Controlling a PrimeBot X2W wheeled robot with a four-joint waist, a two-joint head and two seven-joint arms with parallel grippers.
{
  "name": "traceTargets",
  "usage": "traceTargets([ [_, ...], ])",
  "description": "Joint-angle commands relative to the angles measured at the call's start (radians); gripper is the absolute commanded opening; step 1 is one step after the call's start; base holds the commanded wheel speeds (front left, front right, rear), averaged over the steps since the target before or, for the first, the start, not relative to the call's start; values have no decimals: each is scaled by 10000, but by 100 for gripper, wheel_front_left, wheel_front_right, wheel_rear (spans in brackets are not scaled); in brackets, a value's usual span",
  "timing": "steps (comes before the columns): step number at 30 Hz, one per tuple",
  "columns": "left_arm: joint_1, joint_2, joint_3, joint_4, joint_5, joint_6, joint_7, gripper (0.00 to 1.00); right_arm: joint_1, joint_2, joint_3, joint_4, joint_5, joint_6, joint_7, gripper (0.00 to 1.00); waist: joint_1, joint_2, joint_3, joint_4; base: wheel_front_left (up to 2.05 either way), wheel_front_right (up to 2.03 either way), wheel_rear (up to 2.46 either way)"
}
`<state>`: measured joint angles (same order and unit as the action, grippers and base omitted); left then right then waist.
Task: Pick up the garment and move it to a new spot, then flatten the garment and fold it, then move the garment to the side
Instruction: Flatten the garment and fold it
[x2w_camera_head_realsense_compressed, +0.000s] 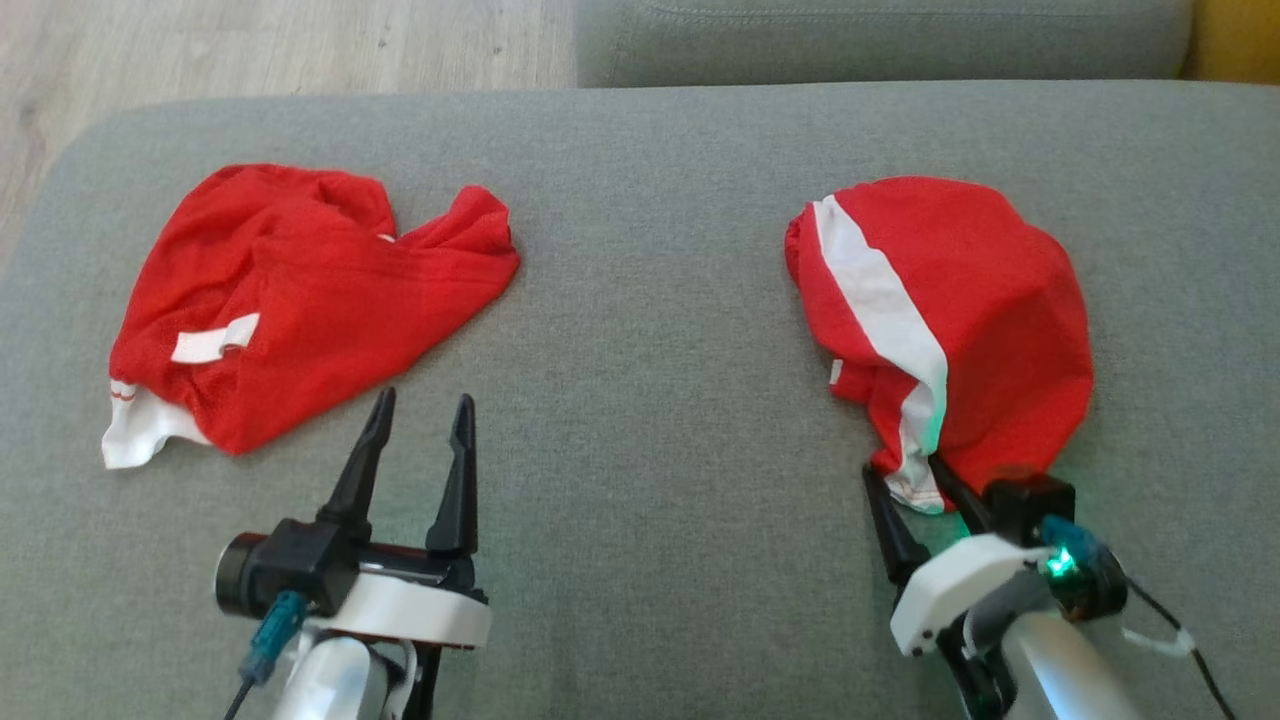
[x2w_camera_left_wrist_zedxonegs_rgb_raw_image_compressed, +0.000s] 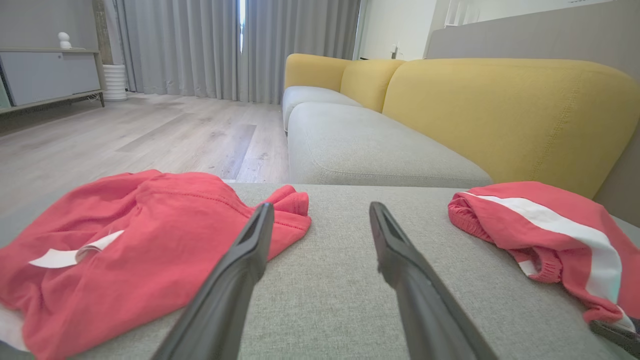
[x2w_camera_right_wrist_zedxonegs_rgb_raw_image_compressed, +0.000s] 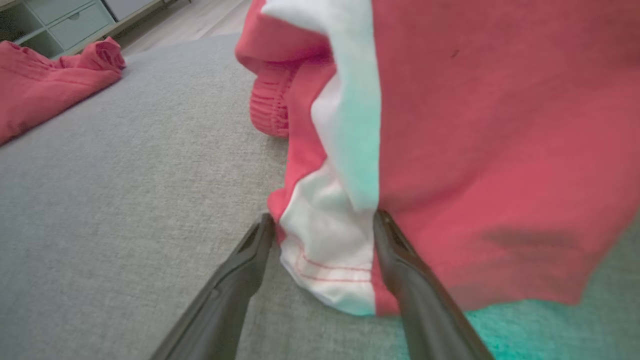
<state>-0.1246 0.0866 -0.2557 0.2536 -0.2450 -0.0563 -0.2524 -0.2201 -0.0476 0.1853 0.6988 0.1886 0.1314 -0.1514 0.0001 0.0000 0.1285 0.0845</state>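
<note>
The right gripper (x2w_camera_head_realsense_compressed: 905, 475), at the lower right of the head view, has its two dark fingers spread wide and closed on nothing. In the right wrist view the white stitched hem (x2w_camera_right_wrist_zedxonegs_rgb_raw_image_compressed: 325, 260) of the crumpled red fabric garment with a broad white stripe (x2w_camera_head_realsense_compressed: 990, 310) lies in the gap between them. The cloth touches or nearly touches both inner faces, and the right-hand finger sits over the red edge. From that hem the striped garment runs up the frame, away from the jaws. Its long axis and the white stripe (x2w_camera_head_realsense_compressed: 880, 290) point toward the top of the picture.

The left gripper (x2w_camera_head_realsense_compressed: 425, 400), at the lower left, also stands open and empty over the bare grey woven sofa cushion (x2w_camera_head_realsense_compressed: 650, 350). Its tips are just below a second rumpled red mesh garment with white trim (x2w_camera_head_realsense_compressed: 300, 290), which occupies the left of the frame, well apart from the striped one.

The right arm is plainly the nearer to the striped garment. Judging by the hem between its fingers, the pick-up is the step in hand, and closing on that hem looks like the next move.
</note>
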Motion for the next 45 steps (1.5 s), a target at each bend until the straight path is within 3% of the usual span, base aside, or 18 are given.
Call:
traceTargets([
  [1, -492, -4, 426, -261, 87, -71, -93, 100, -415, -26, 240, 148, 115, -7, 248, 100, -1, 0, 56, 36, 0, 0, 0],
  [3, -511, -44, 500, -235, 117, -110, -93, 100, -573, -26, 281, 455, 37, -7, 398, 0, -1, 0, 93, 18, 0, 0, 0],
  [10, -482, -143, 695, -123, 182, -205, -93, 100, -757, -26, -463, 922, -715, -7, 371, 0, -1, 0, -135, -250, 0, 0, 0],
  [15, -308, -210, 858, -107, 203, -266, -93, 100, -498, -252, -2161, 389, -1986, -7, 691, 0, -1, 0, -506, -614, 0, 0, 0],
  [18, -196, -253, 880, -101, 200, -308, -93, 100, -204, -603, -3325, -409, -2654, -7, 1057, 0, -1, 0, -729, -743, 0, 0, 0],
  [22, -116, -299, 890, -111, 190, -340, -93, 100, 51, -614, -4731, -1500, -3312, -7, 1516, 0, -1, 0, -908, -798, 0, 0, 0],
  [23, -107, -308, 877, -103, 192, -346, -93, 100, 93, -566, -4996, -1754, -3544, -7, 1567, 65, -1, 0, -937, -788, 0, 0, 0],
  [24, -99, -316, 867, -103, 192, -352, -93, 100, 107, -474, -5249, -1975, -3693, -7, 1624, 100, -1, 0, -951, -778, 0, 0, 0],
  [30, -4, -341, 920, -110, 153, -409, -93, 100, 78, -62, -5328, -3137, -3831, -7, 1109, 100, -1, 0, -976, -707, 0, 0, 0],
  [38, -16, -352, 1080, -112, 193, -458, -93, 100, 500, -29, -3007, -4214, -1871, -7, -296, 100, -1, 0, -984, -745, 0, 0, 0],
  [45, -43, -359, 1071, -181, 242, -495, -93, 100, 852, -27, -1141, -4937, -546, -7, -897, 100, -1, 0, -962, -841, 0, 0, 0],
])
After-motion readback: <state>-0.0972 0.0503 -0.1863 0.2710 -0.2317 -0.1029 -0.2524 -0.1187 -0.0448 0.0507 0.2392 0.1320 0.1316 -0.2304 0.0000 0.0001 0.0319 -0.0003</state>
